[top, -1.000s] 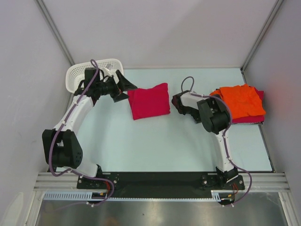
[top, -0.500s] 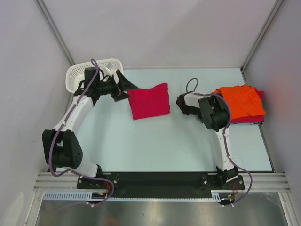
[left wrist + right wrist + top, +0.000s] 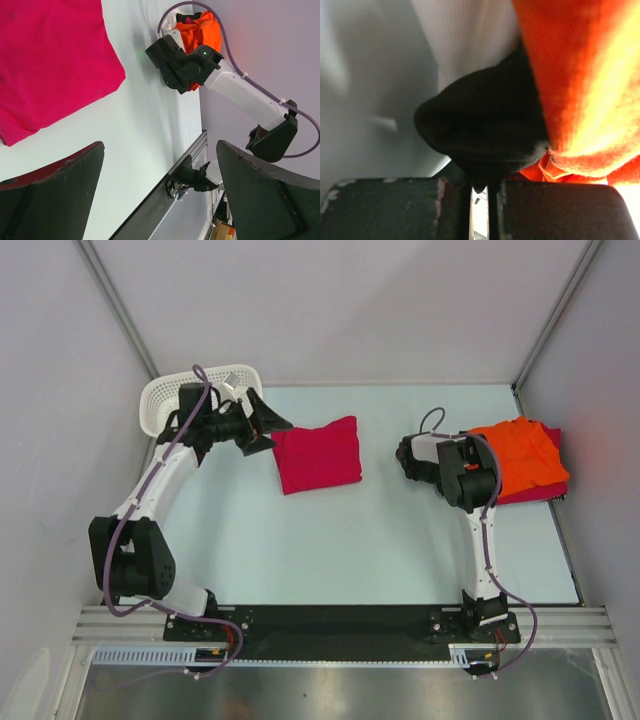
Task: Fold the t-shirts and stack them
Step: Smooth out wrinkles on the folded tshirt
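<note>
Currently your left claw (image 3: 270, 433) stands wide open at the far left of the bench (image 3: 340, 550). Its fingers sit just at the left edge of the folded crimson shirt (image 3: 317, 455), which lies flat as a rough square a little left of the bench's middle. From above you cannot tell whether the fingers touch the cloth. In the left wrist view that shirt lies beyond the two dark fingers, up at the left, and not between them. Behind that arm, in the far left corner, sits the white mesh basket (image 3: 160, 405). Your right claw (image 3: 480, 187) is closed. In its own wrist view the fingers meet with only a thin slit between them, and a dark fold of cloth (image 3: 480, 135) bulges right at the tips. Its lowest bit dips into the slit, so the claw pinches it. You cannot tell which garment that fold belongs to. The orange shirt (image 3: 520, 452) fills the right side of that view, touching the fold, and a pale ribbed surface (image 3: 465, 35) shows above it. From above, your right wrist is at the left edge of the pile on the far right of the bench. There the orange shirt lies rumpled on a second crimson shirt (image 3: 535, 493), whose edge shows along the near side. The pile and the folded crimson shirt are well apart.
</note>
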You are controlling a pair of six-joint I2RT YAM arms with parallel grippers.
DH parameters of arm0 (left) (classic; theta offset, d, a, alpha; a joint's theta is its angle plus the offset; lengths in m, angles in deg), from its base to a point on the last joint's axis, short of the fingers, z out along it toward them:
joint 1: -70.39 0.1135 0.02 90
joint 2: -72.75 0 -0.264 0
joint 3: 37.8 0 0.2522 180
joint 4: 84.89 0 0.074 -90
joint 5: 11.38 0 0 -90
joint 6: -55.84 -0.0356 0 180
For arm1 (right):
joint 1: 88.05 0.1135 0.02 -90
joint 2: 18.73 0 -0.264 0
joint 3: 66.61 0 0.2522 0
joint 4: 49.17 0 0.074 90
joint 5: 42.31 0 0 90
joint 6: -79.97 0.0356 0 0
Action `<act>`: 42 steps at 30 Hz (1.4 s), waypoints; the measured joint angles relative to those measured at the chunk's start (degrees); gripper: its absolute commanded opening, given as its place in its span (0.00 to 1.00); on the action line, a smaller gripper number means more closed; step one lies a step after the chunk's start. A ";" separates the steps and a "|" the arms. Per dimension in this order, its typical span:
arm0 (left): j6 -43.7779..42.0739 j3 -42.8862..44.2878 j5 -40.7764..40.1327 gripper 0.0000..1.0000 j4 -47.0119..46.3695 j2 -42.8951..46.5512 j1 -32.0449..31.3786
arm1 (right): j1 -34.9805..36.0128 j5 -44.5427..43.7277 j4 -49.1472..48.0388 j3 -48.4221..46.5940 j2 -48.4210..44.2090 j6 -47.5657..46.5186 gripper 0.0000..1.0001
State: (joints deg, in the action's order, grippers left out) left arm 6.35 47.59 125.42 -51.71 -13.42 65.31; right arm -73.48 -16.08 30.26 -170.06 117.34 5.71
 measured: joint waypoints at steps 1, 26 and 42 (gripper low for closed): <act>0.00 0.00 0.00 1.00 0.00 0.15 0.00 | -0.09 0.22 0.02 0.00 0.00 -0.26 0.00; 0.00 -0.83 -0.04 1.00 0.00 0.94 0.00 | 21.77 10.23 12.87 -21.88 8.07 1.86 0.00; -1.14 -1.60 -0.83 1.00 0.79 1.11 0.00 | 25.42 20.06 15.08 -19.43 -1.33 5.53 1.00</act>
State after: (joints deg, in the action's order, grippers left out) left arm 5.22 46.00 124.59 -50.92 -12.30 65.31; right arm -48.06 3.99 45.34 -189.49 116.00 11.24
